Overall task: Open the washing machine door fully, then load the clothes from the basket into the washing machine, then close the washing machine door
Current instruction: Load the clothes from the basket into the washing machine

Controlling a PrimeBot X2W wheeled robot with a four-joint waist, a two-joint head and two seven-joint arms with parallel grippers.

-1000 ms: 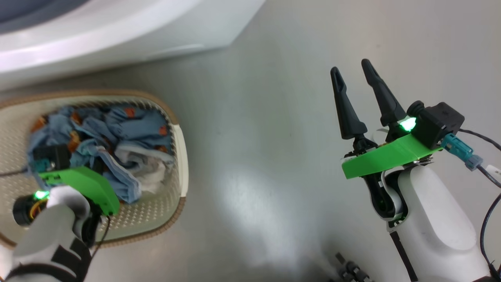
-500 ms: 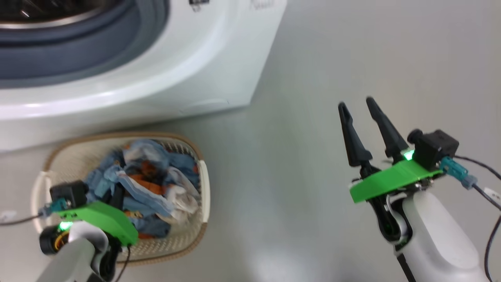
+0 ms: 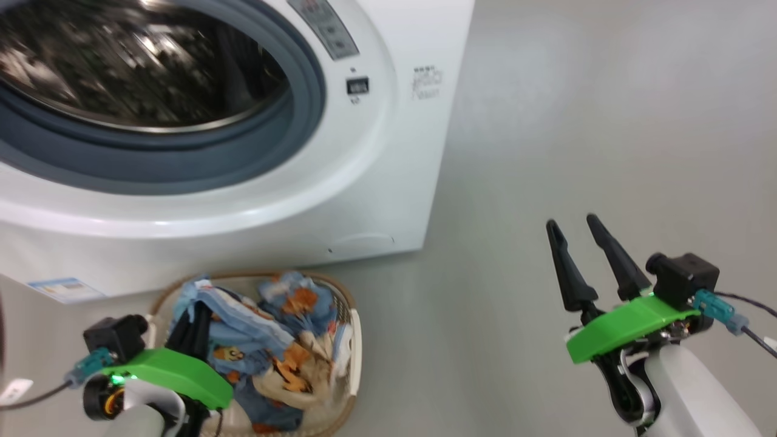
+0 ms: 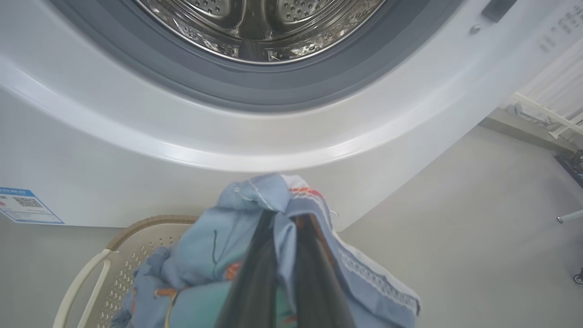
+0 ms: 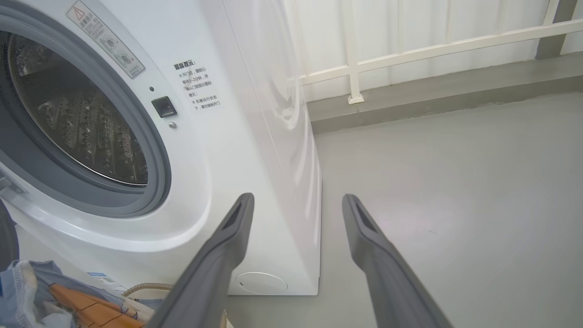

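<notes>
My left pincer (image 4: 286,218) clamps soft light-blue bear-print clothes (image 4: 205,246); the big white boxy washing machine (image 4: 114,150) has its steel drum mouth (image 4: 259,27) ahead and above; right pincer (image 3: 572,221), open and empty, stands farther off.

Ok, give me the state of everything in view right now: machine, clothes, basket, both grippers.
washing machine: opening uncovered, drum looks empty.
clothes: bunched, one fold pinched by the left gripper, the rest in the basket.
basket: on the floor before the machine, holding clothes.
left gripper: shut on the clothes.
right gripper: open, empty, over the floor.
</notes>
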